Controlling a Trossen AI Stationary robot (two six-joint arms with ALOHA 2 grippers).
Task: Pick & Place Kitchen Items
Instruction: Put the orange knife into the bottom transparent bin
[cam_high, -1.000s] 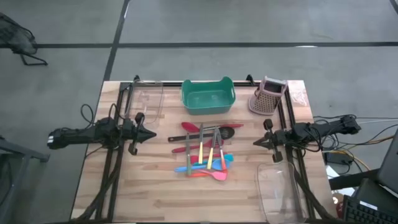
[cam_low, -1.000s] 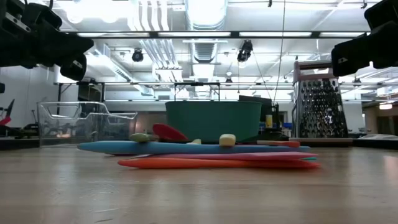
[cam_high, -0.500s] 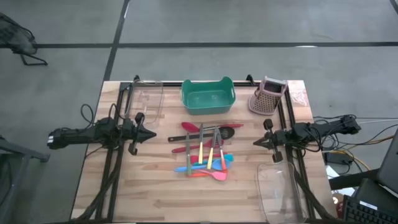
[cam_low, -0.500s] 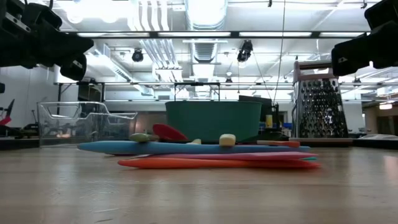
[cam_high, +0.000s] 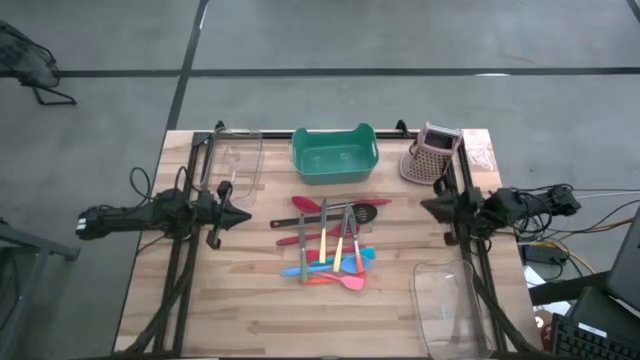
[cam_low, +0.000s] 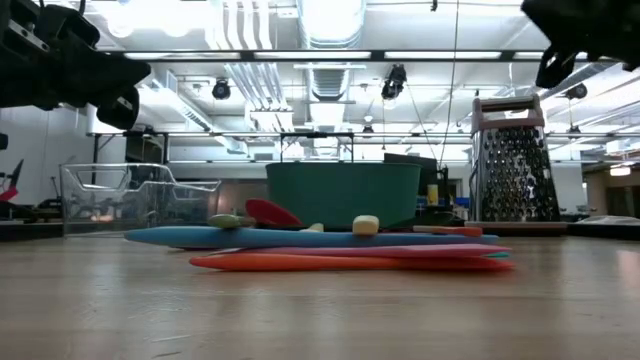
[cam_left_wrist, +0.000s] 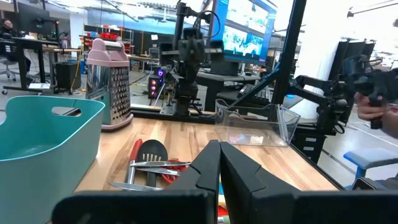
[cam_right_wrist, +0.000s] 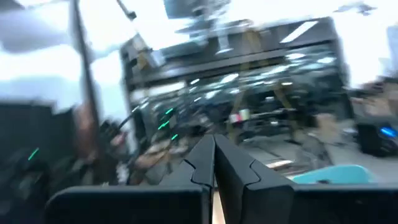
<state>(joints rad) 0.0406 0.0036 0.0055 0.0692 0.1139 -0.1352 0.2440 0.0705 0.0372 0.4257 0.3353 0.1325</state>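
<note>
At mid-tabletop (cam_high: 250, 310), the kitchen items (cam_high: 328, 242) lie in a loose pile just in front of the teal tub (cam_high: 334, 153), with a grater (cam_high: 430, 153) beside the tub. The left end effector (cam_high: 240, 216) hovers left of the pile, fingers closed and empty. The right end effector (cam_high: 428, 206) hangs to the right, likewise closed and empty.

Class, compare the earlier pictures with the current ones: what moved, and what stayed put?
The right claw, shut and empty, swung toward the table's far side, nearer the pinkish perforated grater. The left claw, the pile of colourful kitchen utensils and the teal rectangular tub stayed as they were.
</note>
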